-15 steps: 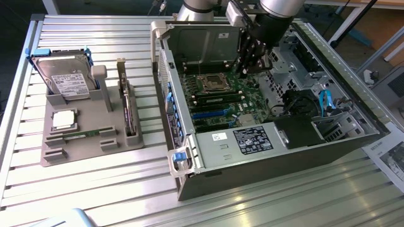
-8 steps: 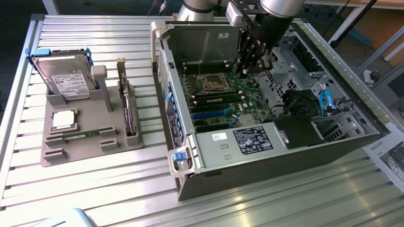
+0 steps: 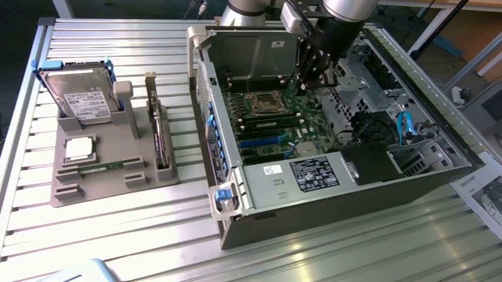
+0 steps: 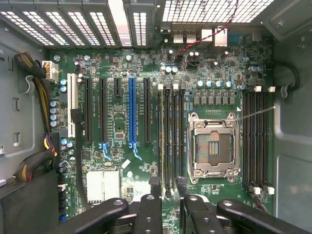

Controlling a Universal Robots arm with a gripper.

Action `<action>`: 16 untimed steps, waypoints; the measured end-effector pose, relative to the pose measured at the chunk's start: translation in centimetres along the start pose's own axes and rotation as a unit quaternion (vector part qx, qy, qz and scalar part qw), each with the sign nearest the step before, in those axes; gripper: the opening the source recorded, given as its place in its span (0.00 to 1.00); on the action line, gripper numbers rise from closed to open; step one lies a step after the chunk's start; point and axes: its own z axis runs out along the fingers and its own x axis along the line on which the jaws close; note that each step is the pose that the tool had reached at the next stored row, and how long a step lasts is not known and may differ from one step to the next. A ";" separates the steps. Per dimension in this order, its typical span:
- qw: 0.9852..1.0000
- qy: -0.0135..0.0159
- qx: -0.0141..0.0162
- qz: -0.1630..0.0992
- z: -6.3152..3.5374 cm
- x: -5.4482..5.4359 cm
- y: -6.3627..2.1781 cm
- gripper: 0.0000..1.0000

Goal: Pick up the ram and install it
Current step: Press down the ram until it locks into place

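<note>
Green stick: your ram [image 3: 102, 168], a long, thin green circuit board, lies flat in the grey moulded tray [image 3: 110, 147], well apart from the case; not lifted.
Claw: your black gripper [image 3: 312, 82] [image 4: 168, 187] hangs inside the open black metal computer case [image 3: 330, 200], over the long black memory slots [image 4: 170, 131] beside the silver processor socket [image 4: 213, 146]; released.
Progress: no stick clearly seated in those slots — installation looks unfinished.

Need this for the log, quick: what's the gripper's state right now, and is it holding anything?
Gripper: open, not holding anything; it hangs over the motherboard, above the memory slots.
</note>
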 end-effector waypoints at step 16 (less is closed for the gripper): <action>1.000 0.000 0.000 0.000 0.00 0.0 0.00 0.10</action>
